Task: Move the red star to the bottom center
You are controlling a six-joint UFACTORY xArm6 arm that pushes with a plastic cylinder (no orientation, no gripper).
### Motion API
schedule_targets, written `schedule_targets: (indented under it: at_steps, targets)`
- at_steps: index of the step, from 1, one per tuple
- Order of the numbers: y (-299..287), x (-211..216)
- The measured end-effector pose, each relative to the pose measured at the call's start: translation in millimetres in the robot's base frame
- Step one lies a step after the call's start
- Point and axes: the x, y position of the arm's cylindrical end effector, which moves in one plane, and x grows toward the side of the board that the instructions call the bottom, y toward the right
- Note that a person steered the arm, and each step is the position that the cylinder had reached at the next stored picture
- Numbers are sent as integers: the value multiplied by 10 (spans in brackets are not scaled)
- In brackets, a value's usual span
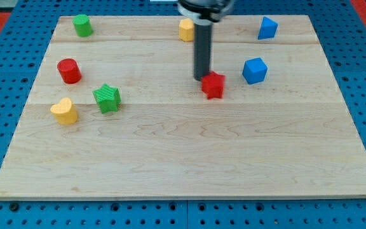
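Camera view: my tip (201, 78) touches the small red star block's (213, 85) upper-left, mid wooden tabletop (189, 159); no hand fitted.

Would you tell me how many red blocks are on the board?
2: a red cylinder at the view's left, and the red star near centre, right below my tip. None seems hidden.

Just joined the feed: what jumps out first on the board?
The straight dark rod drops from the view's top centre, my tip touching the red star block's upper-left edge. Two blue blocks sit to its right; the wooden board's bottom centre is bare.
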Motion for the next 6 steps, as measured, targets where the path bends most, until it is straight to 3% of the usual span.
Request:
schedule_targets:
  at_steps: [1, 4, 6]
  targets:
    - [-118, -304]
    - [605, 1128]
    - [-277, 1578]
